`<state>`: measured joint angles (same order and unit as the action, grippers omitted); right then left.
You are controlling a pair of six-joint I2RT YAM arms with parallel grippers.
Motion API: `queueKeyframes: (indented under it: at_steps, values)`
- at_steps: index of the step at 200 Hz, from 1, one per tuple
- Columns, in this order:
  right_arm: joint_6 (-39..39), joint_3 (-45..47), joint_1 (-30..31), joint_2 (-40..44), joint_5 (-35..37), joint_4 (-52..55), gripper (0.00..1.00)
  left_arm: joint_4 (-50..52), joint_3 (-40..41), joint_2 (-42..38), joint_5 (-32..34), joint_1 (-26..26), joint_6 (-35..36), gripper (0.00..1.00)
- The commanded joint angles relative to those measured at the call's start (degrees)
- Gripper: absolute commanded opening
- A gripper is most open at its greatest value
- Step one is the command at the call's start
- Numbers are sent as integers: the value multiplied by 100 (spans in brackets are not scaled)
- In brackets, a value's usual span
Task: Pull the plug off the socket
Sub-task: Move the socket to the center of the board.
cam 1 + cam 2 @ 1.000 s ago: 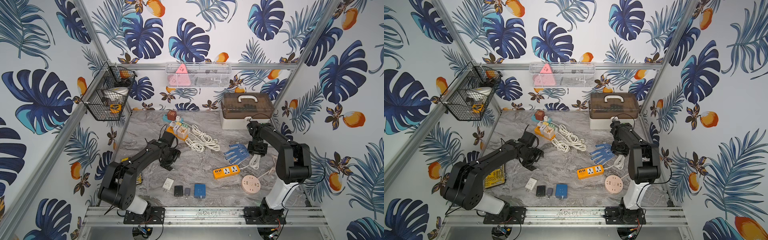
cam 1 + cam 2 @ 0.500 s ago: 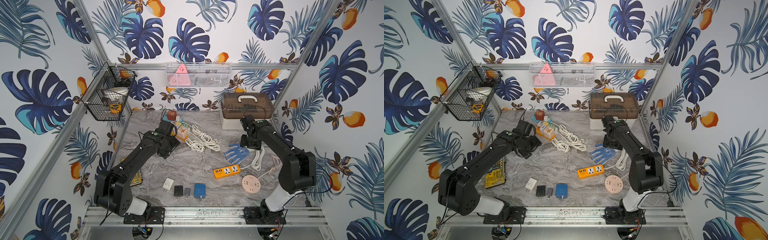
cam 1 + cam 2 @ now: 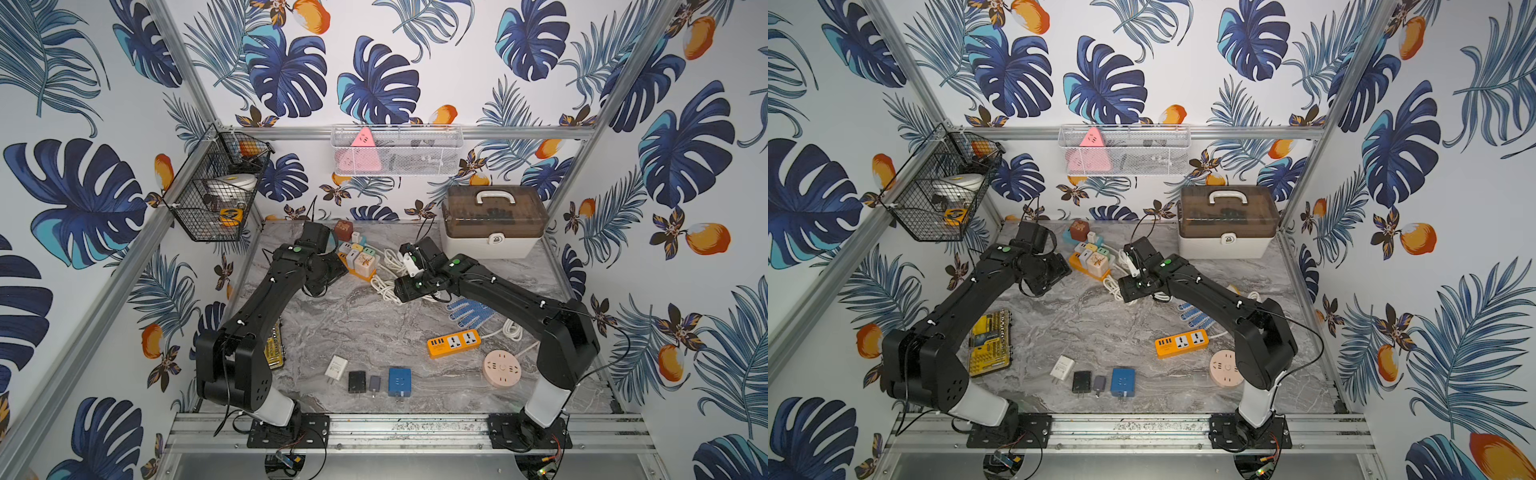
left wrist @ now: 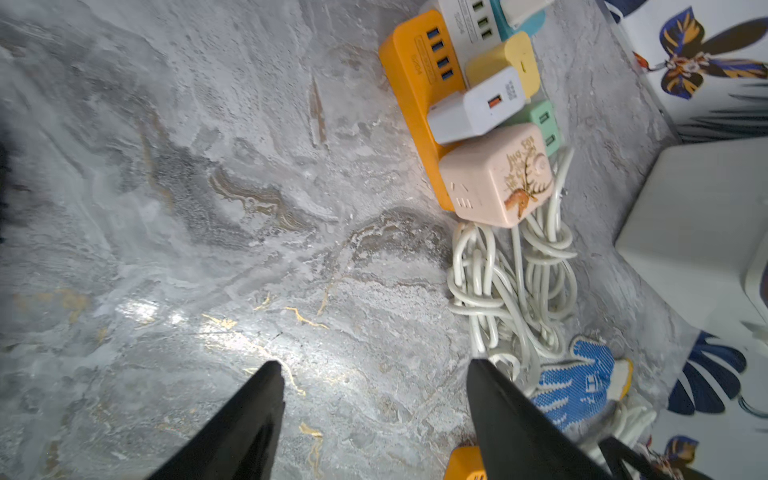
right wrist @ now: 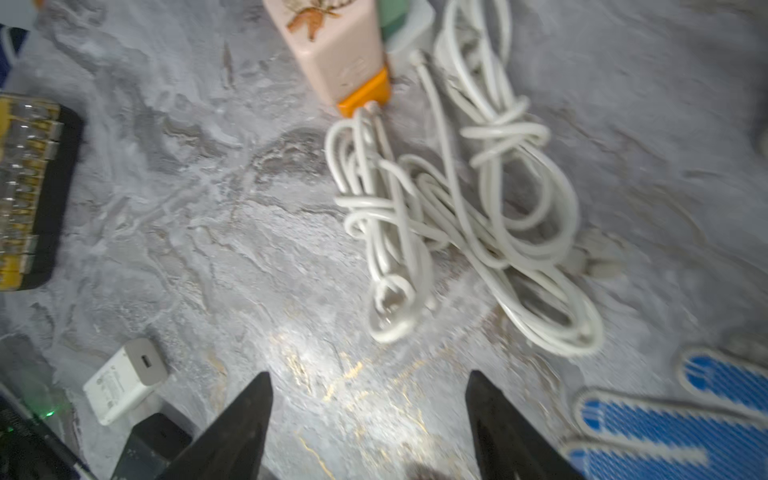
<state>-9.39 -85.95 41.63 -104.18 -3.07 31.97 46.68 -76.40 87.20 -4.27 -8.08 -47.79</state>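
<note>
I judge this the approach: my left gripper point(image 4: 374, 368) and right gripper point(image 5: 368, 374) both hang wide and empty. The strip point(image 4: 409, 83), pink plug point(image 4: 494, 174) seated, lies at the table's point(image 4: 208, 208) eleven o'clock. Next I should pin it and clamp a plug. The cord point(image 4: 511, 282) crowds its three o'clock.

We find the right wrist view smeared, and the pink cube adapter point(image 5: 332, 45) runs off its edge. The orange power strip point(image 4: 415, 83) lies mostly hidden under plugs point(image 4: 473, 110).
</note>
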Motion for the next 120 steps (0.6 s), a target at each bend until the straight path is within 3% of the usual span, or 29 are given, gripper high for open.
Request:
queueKeyframes:
  at_steps: [1,120]
  values:
    - [415,-165,43,-303,-665,-1170,75,-300,133,-206,-161,10,429,79]
    - [1148,-3081,96,-3108,94,-514,77,121,1422,-1441,-35,-216,446,79]
